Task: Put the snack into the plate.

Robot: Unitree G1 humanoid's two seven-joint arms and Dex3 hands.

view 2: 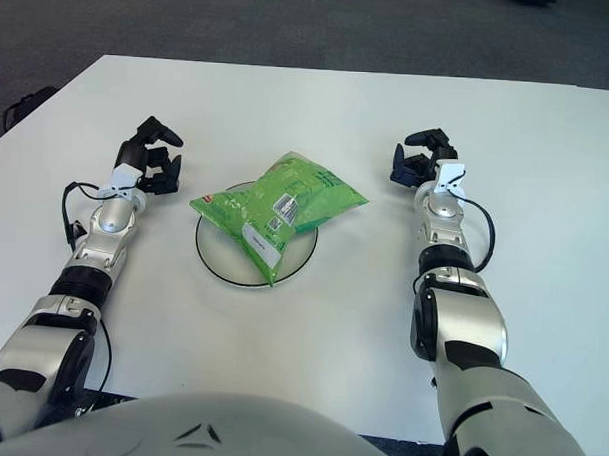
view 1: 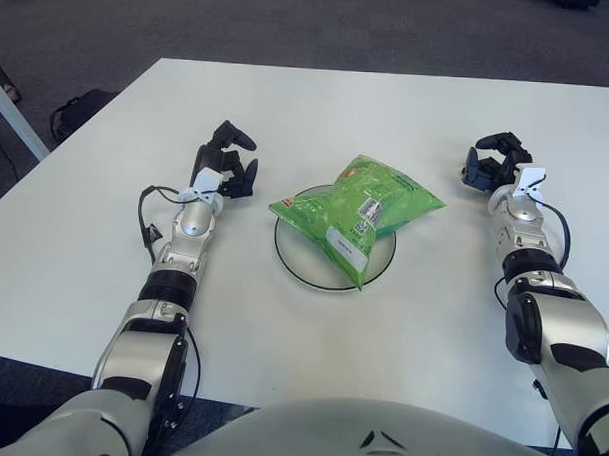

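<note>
Snack [view 1: 357,214] lies on the plate [view 1: 383,267], its ends overhanging the rim. Both hands, left [view 1: 227,163] and right [view 1: 495,163], show loosely curled fingers gripping nothing, well apart from it. A stray arm sweep could knock it off.

The snack bag [view 1: 357,214] is showing crinkled, glossy green plastic film with a white paper-like label. The plate [view 1: 381,266] is looking smooth and white with a dark rim. The desk [view 1: 319,108] is appearing matt white. Both arms are gleaming in silvery metal, with the left hand [view 1: 227,160] and right hand [view 1: 492,163] in matt black plastic.
</note>
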